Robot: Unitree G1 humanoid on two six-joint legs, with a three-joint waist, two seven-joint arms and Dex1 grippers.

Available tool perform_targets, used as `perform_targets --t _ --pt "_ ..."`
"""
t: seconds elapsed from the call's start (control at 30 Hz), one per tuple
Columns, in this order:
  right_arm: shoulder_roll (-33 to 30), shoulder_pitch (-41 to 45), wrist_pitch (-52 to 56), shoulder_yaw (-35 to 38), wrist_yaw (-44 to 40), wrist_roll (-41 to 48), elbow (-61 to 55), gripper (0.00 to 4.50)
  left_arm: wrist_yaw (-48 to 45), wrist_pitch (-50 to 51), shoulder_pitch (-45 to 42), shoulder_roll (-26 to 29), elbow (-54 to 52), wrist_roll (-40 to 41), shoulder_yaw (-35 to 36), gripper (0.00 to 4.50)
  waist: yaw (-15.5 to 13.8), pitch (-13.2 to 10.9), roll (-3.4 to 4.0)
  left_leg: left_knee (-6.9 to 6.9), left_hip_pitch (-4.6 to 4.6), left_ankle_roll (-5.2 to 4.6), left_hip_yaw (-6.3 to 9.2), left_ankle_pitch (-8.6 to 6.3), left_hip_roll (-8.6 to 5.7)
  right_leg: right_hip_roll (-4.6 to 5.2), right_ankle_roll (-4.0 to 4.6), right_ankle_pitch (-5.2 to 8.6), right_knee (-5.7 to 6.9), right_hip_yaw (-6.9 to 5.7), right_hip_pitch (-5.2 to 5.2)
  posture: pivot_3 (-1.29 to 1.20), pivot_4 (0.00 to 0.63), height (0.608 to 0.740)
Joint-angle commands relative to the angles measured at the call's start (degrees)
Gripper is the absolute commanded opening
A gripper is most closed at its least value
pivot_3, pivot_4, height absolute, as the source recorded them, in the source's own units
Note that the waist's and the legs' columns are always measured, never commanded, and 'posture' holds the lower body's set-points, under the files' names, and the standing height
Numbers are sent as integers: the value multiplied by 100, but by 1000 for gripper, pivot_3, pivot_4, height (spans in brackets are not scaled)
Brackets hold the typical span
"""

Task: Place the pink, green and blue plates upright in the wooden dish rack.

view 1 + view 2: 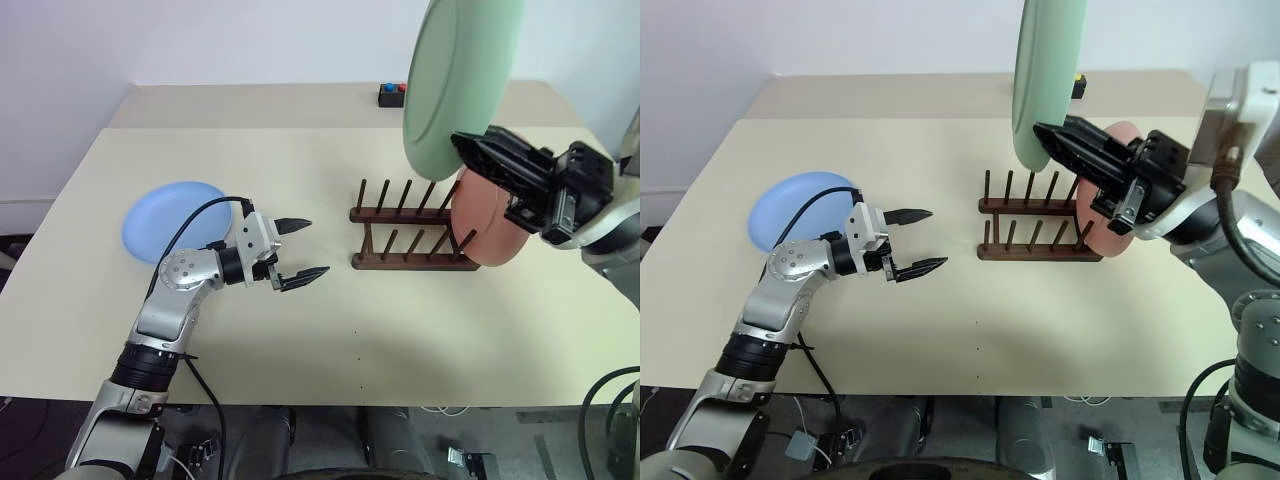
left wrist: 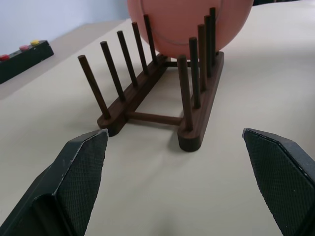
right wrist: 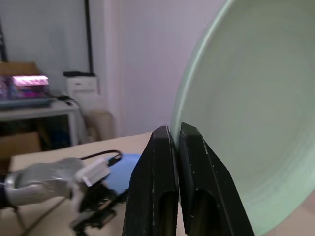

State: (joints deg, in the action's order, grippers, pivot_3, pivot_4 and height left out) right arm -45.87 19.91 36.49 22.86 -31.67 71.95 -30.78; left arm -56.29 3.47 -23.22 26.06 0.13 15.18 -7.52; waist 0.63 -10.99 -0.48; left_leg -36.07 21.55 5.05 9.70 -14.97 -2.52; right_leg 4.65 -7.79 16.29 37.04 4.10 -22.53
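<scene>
A: Going left to right: where is everything?
B: Blue plate (image 1: 170, 218) lies flat at the desk's (image 1: 330, 340) left. Left hand (image 1: 297, 252) hovers released beside it. Pink plate (image 1: 488, 225) stands at the rack's (image 1: 412, 232) right end.
A: The risk?
B: Right hand (image 1: 1052, 140), clenched on the green plate's (image 1: 460, 80) rim, could let it swing against the pegs or the pink plate.

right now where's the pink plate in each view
Left eye view: the pink plate stands upright at the right end of the wooden dish rack, partly behind the right tool.
Right eye view: same slot, behind that tool, right of centre.
Left wrist view: top centre, between the far pegs.
Right wrist view: not seen there.
Shared landmark: the rack.
</scene>
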Motion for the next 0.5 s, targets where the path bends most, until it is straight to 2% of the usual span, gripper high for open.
perform_targets --t 0.03,0.2,0.5 --pt "74 -44 81 162 -68 232 361 42 4 -33 -45 36 -88 33 73 4500 5 0 0 1 -1 0 0 0 0 0 0 0 0 0 0 0 150 740" --pt "73 -148 304 270 -217 465 784 42 -3 -32 -45 41 -78 22 60 4500 26 0 1 6 -1 0 0 0 1 -2 1 0 2 0 -5 0 150 740" --pt "96 -461 434 185 -480 244 885 42 -6 10 -54 32 -137 23 23 4500 19 0 1 6 0 0 -1 0 1 -2 0 0 3 0 -6 0 150 740"
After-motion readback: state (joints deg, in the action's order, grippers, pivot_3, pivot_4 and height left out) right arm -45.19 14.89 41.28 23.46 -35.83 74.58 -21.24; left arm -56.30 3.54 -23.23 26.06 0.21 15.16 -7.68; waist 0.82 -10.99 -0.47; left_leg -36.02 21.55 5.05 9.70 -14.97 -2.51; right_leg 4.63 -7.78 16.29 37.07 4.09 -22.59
